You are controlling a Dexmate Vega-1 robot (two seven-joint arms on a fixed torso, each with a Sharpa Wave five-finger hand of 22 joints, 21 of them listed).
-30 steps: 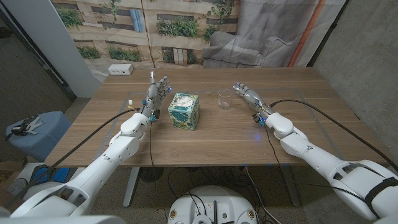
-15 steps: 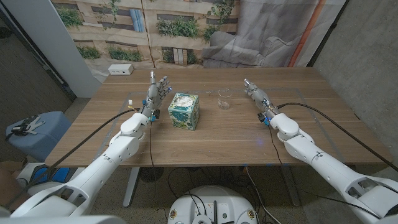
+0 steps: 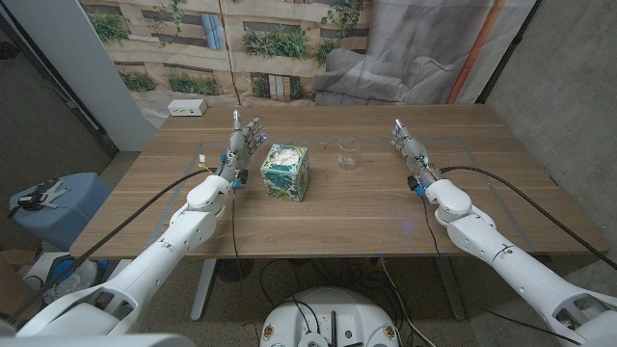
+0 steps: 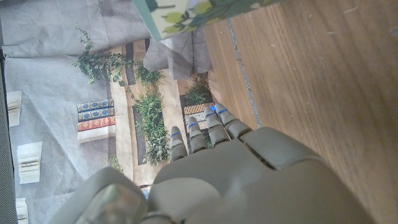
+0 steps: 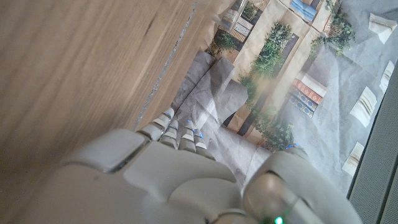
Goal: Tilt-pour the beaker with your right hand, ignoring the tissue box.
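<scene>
the right hand [image 3: 409,147] stands over the right part of the wooden table [image 3: 328,217], fingers stretched out straight and close together, pointing toward the far edge, holding nothing. in the right wrist view the back of this hand [image 5: 168,174] shows with its fingers [image 5: 163,122] reaching over the wood, nothing between them. the left hand [image 3: 245,143] is raised on its edge at the left of the table, fingers upright and spread a little, empty, just beside the tissue box [image 3: 285,171]; in the left wrist view its back [image 4: 236,180] shows with the fingers [image 4: 198,132] extended, and a corner of the tissue box [image 4: 193,12] lies ahead of them.

the beaker [image 3: 348,153], clear glass, stands upright on the table between the tissue box and the right hand, apart from both, and well apart from the right hand's fingers.

the surface is 1 long table of brown wood grain with a faint seam running along it. behind it hangs a backdrop printed with plants and wooden shelves [image 3: 241,39], with grey cloth [image 3: 405,48] draped to the right and a bare concrete wall [image 3: 569,87] on the far right. a white power strip [image 3: 187,108] lies at the table's far left corner.

counted: 1 beaker, 1 tissue box, 1 power strip, 2 robot hands, each with a black cable [image 3: 501,178] running along its arm.
</scene>
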